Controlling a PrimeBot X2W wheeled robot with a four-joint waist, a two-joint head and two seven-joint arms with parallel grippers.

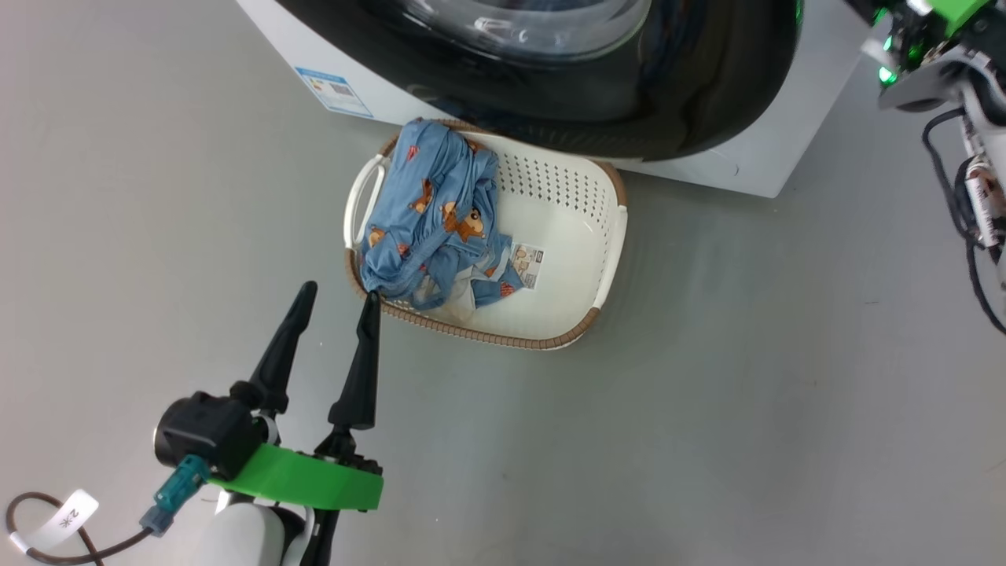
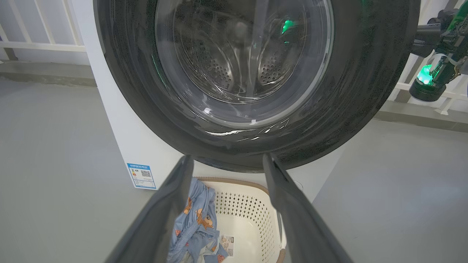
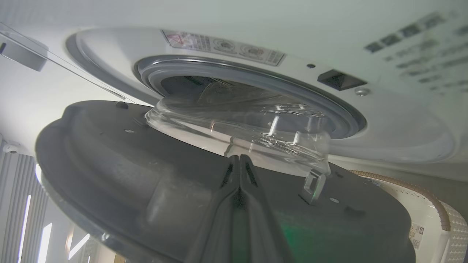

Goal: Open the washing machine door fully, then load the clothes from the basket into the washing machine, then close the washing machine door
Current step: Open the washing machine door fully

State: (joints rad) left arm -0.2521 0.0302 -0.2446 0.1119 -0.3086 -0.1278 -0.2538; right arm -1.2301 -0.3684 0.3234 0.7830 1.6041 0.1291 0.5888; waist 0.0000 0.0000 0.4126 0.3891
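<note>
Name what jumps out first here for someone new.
The glossy black washing machine door, partly open, fills the head view's top. Under it sits the cream basket, blue bear-print clothes heaped on its left side. The left gripper hovers open at its near rim.

Grey floor (image 1: 707, 409) w/ basket (image 1: 615, 251), washer (image 1: 754, 157)

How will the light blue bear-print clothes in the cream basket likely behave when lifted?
The light blue bear-print clothes lie crumpled, so likely floppy, drooping from a pinch. Bunched, they may lift as one clump. Overlapping the rim of the cream perforated basket, they might tug it.
</note>
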